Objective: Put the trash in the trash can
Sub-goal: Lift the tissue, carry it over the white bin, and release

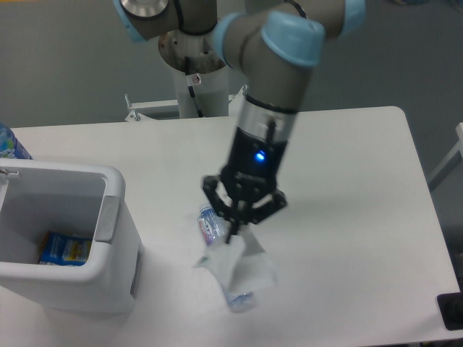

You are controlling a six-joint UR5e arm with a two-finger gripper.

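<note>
Crumpled wrapper (242,266) over bottle (211,224), directly beneath narrowed hand (236,233) pinching wrapper's top edge.

Nothing here can actually be read. The bottle (211,225), lying near the middle of the frame, carries a bluish-purple label, but its print is a blur. Down in the trash can (108,238) at the lower left lies a blue and yellow packet (65,249) with white marks that are too small to make out. At the far left edge a blue patterned object (9,144) shows no legible lettering either.
</note>
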